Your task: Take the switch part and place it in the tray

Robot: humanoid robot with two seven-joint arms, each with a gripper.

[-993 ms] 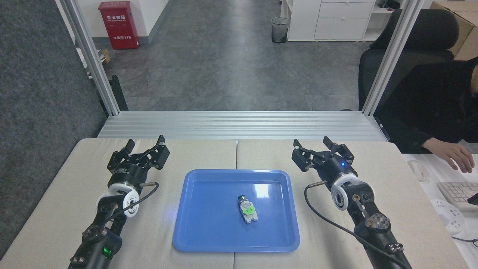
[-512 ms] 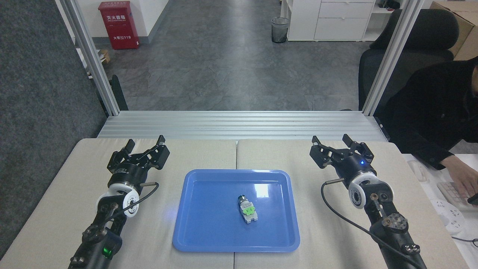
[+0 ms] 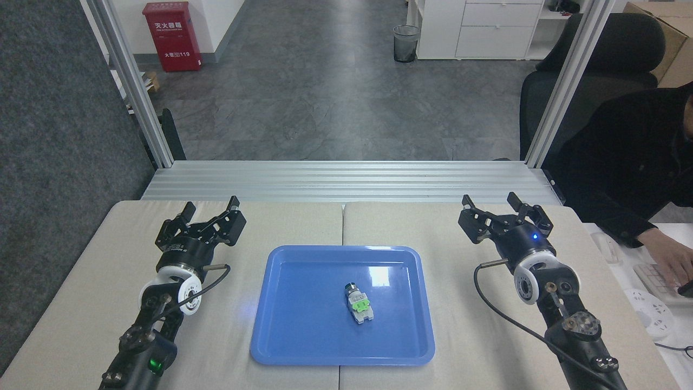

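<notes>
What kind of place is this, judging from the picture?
Probably an office used as a robot test station. Behind the padded table with its blue tray stand white drawer cabinets, a wastebasket and an office chair; a person types at a keyboard.

The person at the right is cut by the picture's edge, and one hand is only partly seen over a keyboard that is cut too. Both robot arms leave the bottom edge. The small print on the switch part is too tiny to read
</notes>
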